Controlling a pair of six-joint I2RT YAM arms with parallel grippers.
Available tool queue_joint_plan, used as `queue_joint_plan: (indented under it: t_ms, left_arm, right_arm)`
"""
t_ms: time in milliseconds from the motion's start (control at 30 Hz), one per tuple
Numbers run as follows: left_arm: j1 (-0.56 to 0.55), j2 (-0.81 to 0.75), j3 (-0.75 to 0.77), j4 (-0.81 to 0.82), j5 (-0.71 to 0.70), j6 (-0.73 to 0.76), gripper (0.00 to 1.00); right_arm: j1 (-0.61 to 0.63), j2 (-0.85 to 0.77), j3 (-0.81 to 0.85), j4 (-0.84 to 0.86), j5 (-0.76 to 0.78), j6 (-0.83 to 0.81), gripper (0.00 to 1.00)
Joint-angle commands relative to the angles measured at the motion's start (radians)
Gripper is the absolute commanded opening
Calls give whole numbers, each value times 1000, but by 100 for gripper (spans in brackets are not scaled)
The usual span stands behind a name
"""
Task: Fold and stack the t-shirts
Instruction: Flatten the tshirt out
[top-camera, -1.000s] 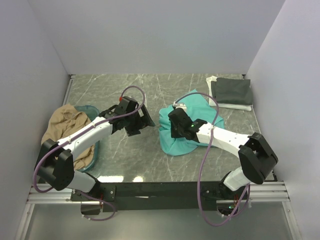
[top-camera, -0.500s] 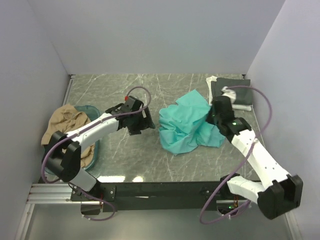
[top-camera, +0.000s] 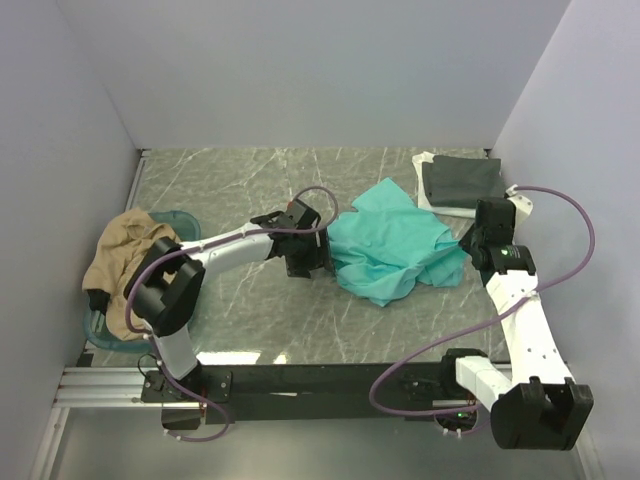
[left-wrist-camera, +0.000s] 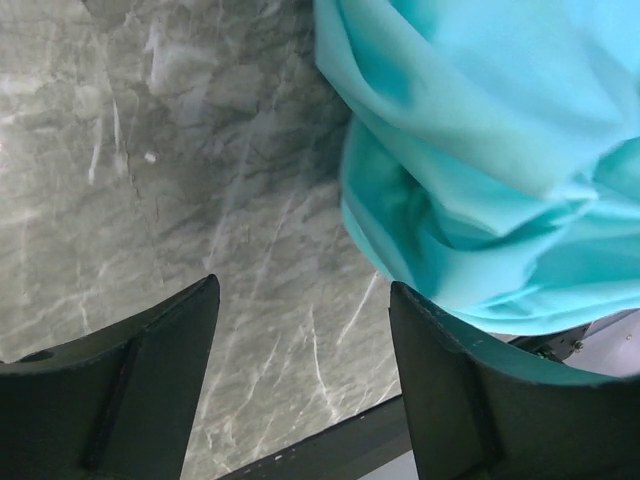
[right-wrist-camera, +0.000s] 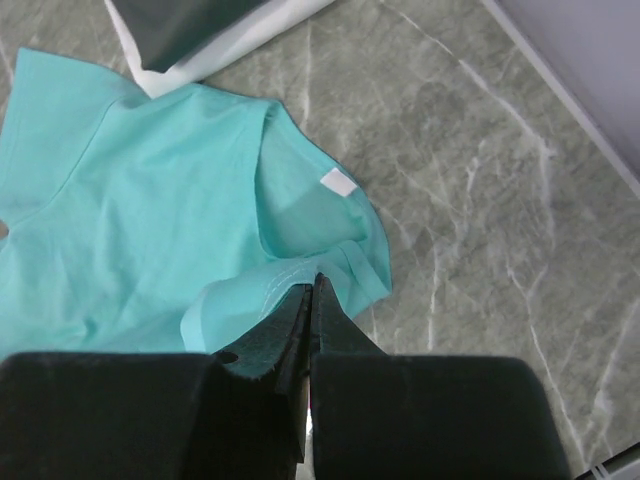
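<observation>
A teal-green t-shirt (top-camera: 395, 245) lies crumpled mid-table. My right gripper (top-camera: 470, 241) is at its right edge, and in the right wrist view it (right-wrist-camera: 313, 285) is shut on the shirt's hem (right-wrist-camera: 285, 280). At the shirt's left edge sits my left gripper (top-camera: 318, 258). Seen from the left wrist, it (left-wrist-camera: 302, 290) is open over bare table, with the teal cloth (left-wrist-camera: 480, 150) just past its right finger. A tan t-shirt (top-camera: 130, 255) is heaped at the left. A folded dark grey t-shirt (top-camera: 462, 180) rests on a folded white one (top-camera: 470, 212) at the back right.
A teal translucent basket (top-camera: 180, 217) under the tan shirt stands against the left wall. Grey walls close in the marble table (top-camera: 250, 180) on three sides. The black front rail (top-camera: 330, 380) runs along the near edge.
My right gripper has swung from the shirt's left side to the right, dragging the teal shirt and spreading it. The left gripper has moved right to the shirt's left edge, its jaws narrowing a little.
</observation>
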Motion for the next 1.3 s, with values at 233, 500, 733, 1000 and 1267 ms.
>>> queue_joint_plan:
  t_ms: [233,500,733,1000,1267]
  left_arm:
    - [-22,128,114,151,145,3,71]
    - [-30,236,197,226,218,-32,7]
    - [-2,156,286,38,70,41,0]
    - [91,-140,329,-295,-142,141,0]
    - [118,-313,287,-346,-167,135,0]
  right_arm:
    - [-20,-27,-40,38,-65,8,0]
    - [-20,-6,-10,46,-114,9,0]
    - [-20,-19,52,20,-133,3,0]
    - [-20,-23,176,-18,-160,5,0]
    - [-20,-36,175,-12,-169,13,0]
